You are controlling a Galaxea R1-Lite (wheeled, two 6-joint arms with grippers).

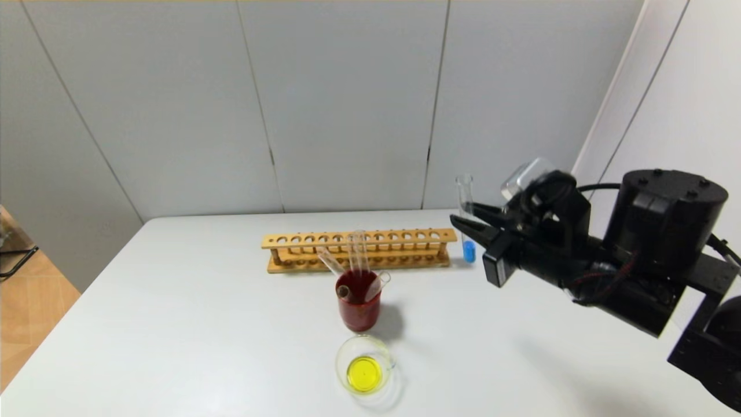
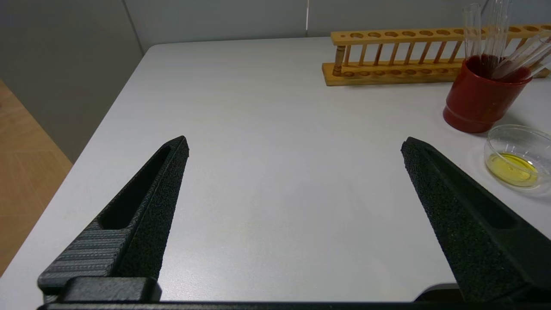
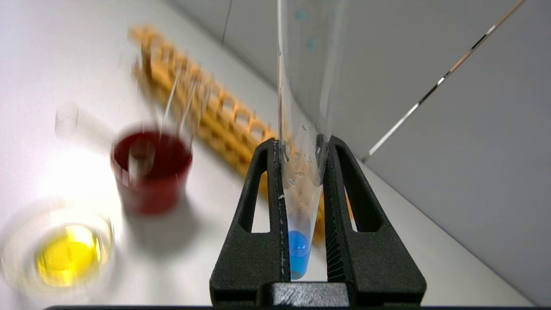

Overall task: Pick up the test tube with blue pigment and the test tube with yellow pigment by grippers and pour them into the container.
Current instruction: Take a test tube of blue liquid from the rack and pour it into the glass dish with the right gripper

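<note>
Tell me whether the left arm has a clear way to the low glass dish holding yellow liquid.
Probably yes: the left tool is open over bare table, and nothing lies between it and the container.

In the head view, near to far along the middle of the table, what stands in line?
container holding yellow liquid → dark red cup with clear tubes leaning in it → wooden rack.

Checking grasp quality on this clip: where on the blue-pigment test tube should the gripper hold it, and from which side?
On the clear wall above the blue liquid, from the side, jaws level. The test tube with blue pigment stands upright, slim and round, so flat jaws pinch it across. The right gripper is shut on it this way, mouth left free for pouring into the container.
</note>
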